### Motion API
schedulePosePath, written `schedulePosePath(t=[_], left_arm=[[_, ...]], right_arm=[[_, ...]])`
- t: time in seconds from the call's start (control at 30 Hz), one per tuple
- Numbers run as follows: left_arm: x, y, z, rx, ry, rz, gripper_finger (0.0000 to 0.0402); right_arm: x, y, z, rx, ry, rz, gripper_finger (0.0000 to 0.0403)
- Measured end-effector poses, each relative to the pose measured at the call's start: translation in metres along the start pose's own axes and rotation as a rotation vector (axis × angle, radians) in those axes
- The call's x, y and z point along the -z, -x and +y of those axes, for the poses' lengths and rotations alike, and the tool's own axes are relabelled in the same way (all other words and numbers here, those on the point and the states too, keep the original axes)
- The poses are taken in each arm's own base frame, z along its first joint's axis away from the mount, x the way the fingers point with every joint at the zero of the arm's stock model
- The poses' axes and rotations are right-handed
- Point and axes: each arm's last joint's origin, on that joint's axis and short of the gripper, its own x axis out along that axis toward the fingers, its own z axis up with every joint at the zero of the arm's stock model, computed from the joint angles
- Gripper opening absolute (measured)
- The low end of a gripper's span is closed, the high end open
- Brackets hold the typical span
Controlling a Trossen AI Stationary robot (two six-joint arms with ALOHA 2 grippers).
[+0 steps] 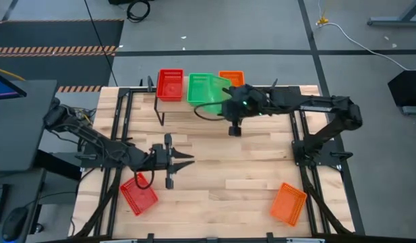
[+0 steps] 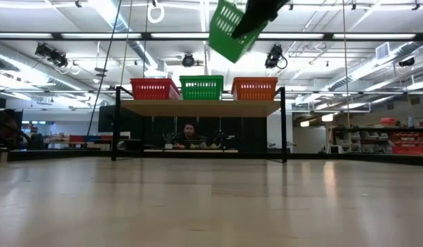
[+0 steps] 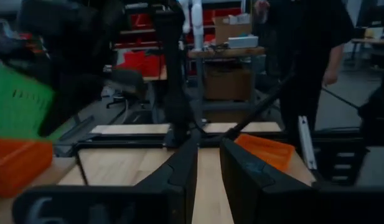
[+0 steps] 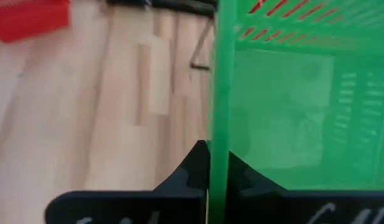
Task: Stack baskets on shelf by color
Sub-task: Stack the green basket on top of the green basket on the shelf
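The shelf stands at the table's far edge and carries a red basket, a green basket and an orange basket side by side. My right gripper is shut on a second green basket, held tilted in the air above the shelf's middle. My left gripper hovers open over the near-left part of the table, touching nothing. Another red basket lies flat on the table near the left front, and another orange basket lies near the right front. My right gripper pinches one side wall of the green basket at its top rim, one finger inside the basket and one outside. The basket is lifted clear and tilted, hanging above the green basket that stands on the shelf.
The shelf's thin black legs stand on the far part of the table. Black frame rails run along the table's left and right sides. Bare wood lies between the arms. A person stands beyond the table.
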Motion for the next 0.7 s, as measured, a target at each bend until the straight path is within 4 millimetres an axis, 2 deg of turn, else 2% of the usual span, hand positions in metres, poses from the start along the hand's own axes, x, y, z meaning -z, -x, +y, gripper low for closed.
schedulePosePath(t=[0.27,0.53,0.7], left_arm=[[-0.001,-0.002,0.018,-0.063,-0.025,0.030,0.0075],[-0.002,-0.003,0.022,-0.076,-0.017,0.028,0.0075],[-0.002,-0.001,0.018,-0.059,-0.015,0.028,0.0075]], right_arm=[[-0.008,-0.040,-0.027,0.013,0.058,0.138,0.0011],[-0.039,-0.058,-0.063,0.039,0.055,0.160,0.0011],[-0.049,-0.067,-0.087,0.013,0.021,0.164,0.0011]])
